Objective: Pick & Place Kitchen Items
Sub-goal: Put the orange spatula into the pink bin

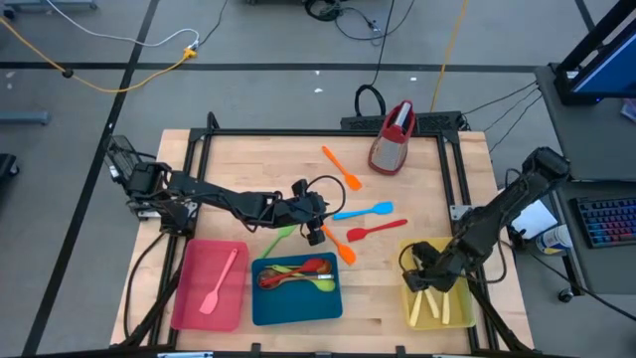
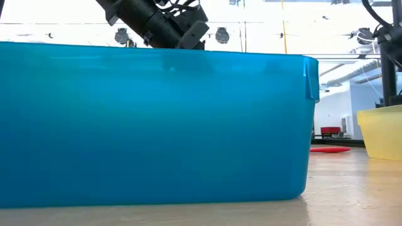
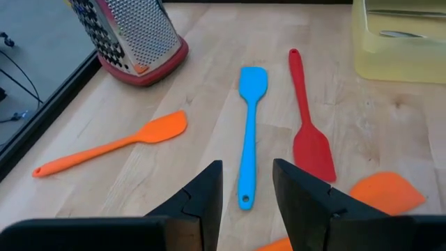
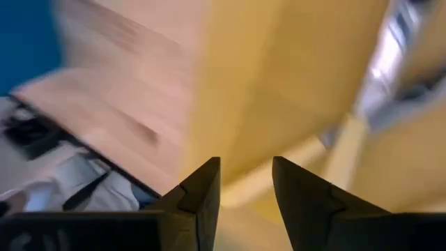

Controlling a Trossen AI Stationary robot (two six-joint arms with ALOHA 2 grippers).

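Note:
On the wooden table lie a blue spatula (image 1: 363,212), a red spatula (image 1: 376,231), two orange spatulas (image 1: 341,167) (image 1: 338,245) and a green utensil (image 1: 278,239). My left gripper (image 1: 318,235) is open and empty over the table's middle. In the left wrist view its fingers (image 3: 209,192) stand on either side of the blue spatula's handle end (image 3: 244,199), above it. My right gripper (image 1: 425,273) is open and empty over the yellow tray (image 1: 459,316), which holds cream knives (image 1: 434,306). In the right wrist view (image 4: 245,188) the tray's yellow wall shows.
A red tray (image 1: 194,298) holds a pink spatula (image 1: 221,281). A blue tray (image 1: 296,310) at the near edge holds red and green spoons (image 1: 298,274); its wall fills the low view (image 2: 157,125). A red-topped metal grater (image 1: 393,137) stands at the far side.

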